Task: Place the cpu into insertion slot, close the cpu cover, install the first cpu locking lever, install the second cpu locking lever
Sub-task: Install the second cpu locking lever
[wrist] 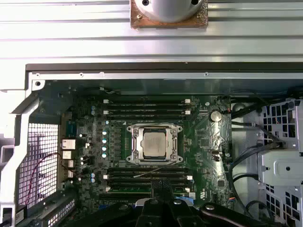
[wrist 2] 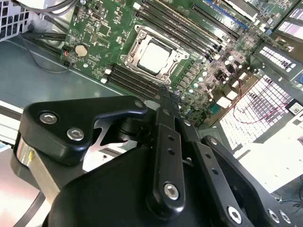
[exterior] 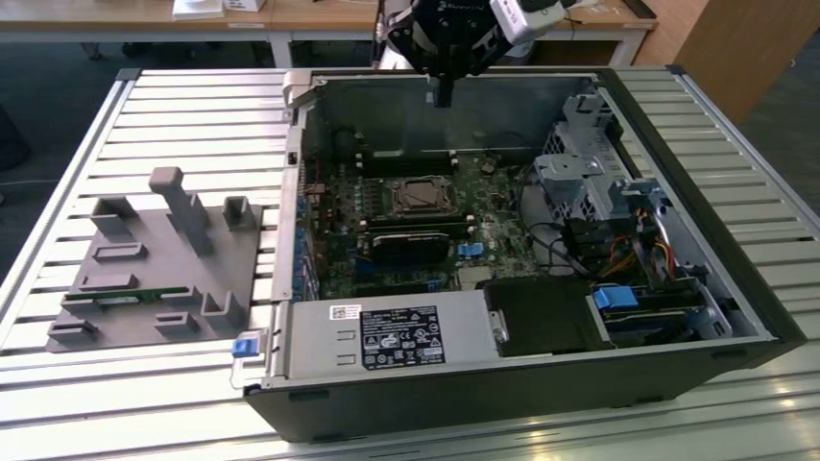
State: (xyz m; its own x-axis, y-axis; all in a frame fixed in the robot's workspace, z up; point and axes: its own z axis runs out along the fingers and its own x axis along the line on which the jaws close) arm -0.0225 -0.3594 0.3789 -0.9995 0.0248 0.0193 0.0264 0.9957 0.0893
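Note:
The cpu [wrist: 154, 144] lies flat in the insertion slot [wrist: 176, 147] on the green board, its grey top showing through the window of the cpu cover [wrist: 154, 128], which lies down over it. Both wrist views show this: cpu [wrist 2: 154, 56], cover [wrist 2: 137, 47]. A thin metal lever [wrist: 158, 170] slants out across the memory slots beside the socket. My gripper [exterior: 444, 94] hangs low inside the case by its far wall, a little above and behind the socket [exterior: 417, 197]. Its fingers are together and hold nothing. The gripper [wrist 2: 165, 97] is seen from behind in the second wrist view.
The open computer case [exterior: 666, 125] lies on a slatted metal table [exterior: 192, 106]. A black oblong card [exterior: 410, 242] sits just in front of the socket. A power supply [exterior: 384, 336] and a drive cage [exterior: 596, 182] with cables crowd the near and right sides. A grey fixture tray [exterior: 154, 259] stands on the exterior view's left.

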